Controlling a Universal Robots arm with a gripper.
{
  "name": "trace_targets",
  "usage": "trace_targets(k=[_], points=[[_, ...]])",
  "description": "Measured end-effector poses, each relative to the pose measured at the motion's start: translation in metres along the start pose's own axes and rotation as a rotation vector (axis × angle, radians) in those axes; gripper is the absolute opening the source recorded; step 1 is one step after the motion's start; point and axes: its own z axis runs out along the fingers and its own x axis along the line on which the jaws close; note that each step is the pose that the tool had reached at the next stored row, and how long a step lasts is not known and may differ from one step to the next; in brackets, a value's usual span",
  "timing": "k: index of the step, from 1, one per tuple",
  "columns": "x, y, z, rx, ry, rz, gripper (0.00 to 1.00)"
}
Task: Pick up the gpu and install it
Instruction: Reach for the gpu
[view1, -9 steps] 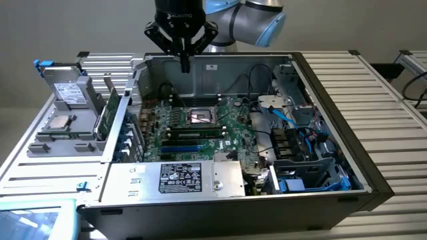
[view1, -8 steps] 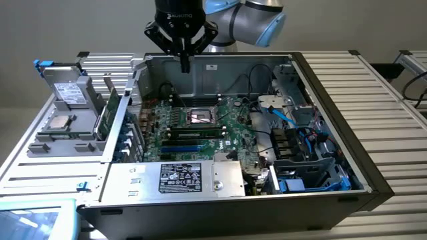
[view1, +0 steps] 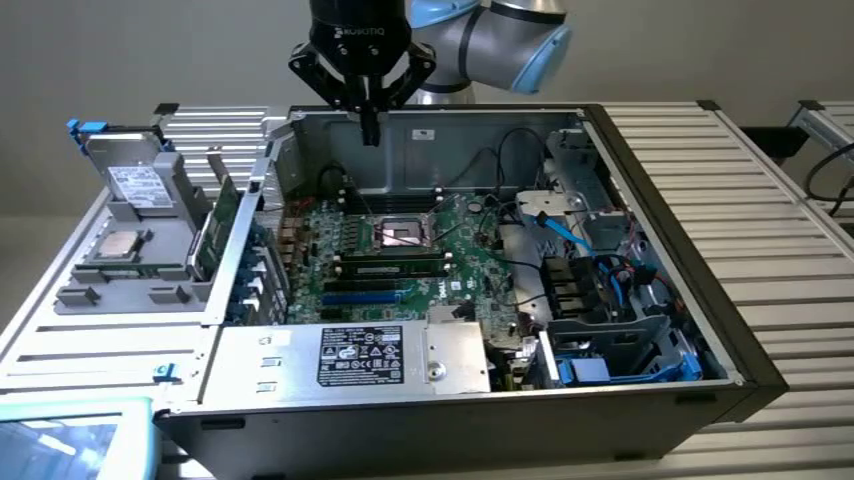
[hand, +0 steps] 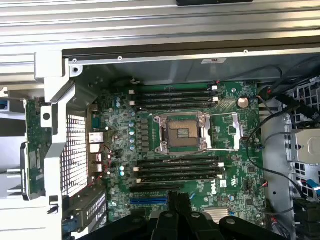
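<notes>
Ribbed aluminium slats form the surface (view1: 781, 190), and an open desktop computer case (view1: 441, 425) lies on them. Its green motherboard (view1: 461, 250) faces up with the processor socket bare. At the exterior view's left, just beside the case, a grey parts holder (view1: 120, 290) carries loose components. The gpu (view1: 216, 228) stands in this holder, close to the case's side wall and well apart from the arm. The hand (view1: 370, 125) hangs over the far wall of the case. Its fingers are clenched together on nothing.

The step in hand looks like the reach for the card, with nothing of the pick-up done so far. To do it well, the fingers would have to part before they arrive. They should straddle the card's thin dimension along its free upper edge, squarely and near the middle of its length, so the board does not twist in the holder. The grip should also keep off the connector edge.

The gpu stands on edge, not flat. Its long axis runs roughly parallel to the case's side wall, from the near end of the holder toward the far end. A green face seems turned toward the case, though I cannot tell this surely.
</notes>
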Motion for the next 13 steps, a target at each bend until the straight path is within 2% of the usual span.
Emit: trace_targets(k=[3, 5, 7, 8, 12, 13], points=[[0.0, 0.0003, 0.0001, 0.0, 0.0, 0.0, 0.12], [0.004, 0.0008, 0.0005, 0.0001, 0.0002, 0.0, 0.12], [0.014, 0.0029, 0.0014, 0.0001, 0.0, 0.0, 0.13], [0.018, 0.0039, 0.0021, -0.0001, -0.0001, 0.0, 0.2], [0.037, 0.0088, 0.0049, 0.0, 0.0, 0.0, 0.22], [0.042, 0.01, 0.0056, 0.0, -0.0001, 0.0, 0.29]])
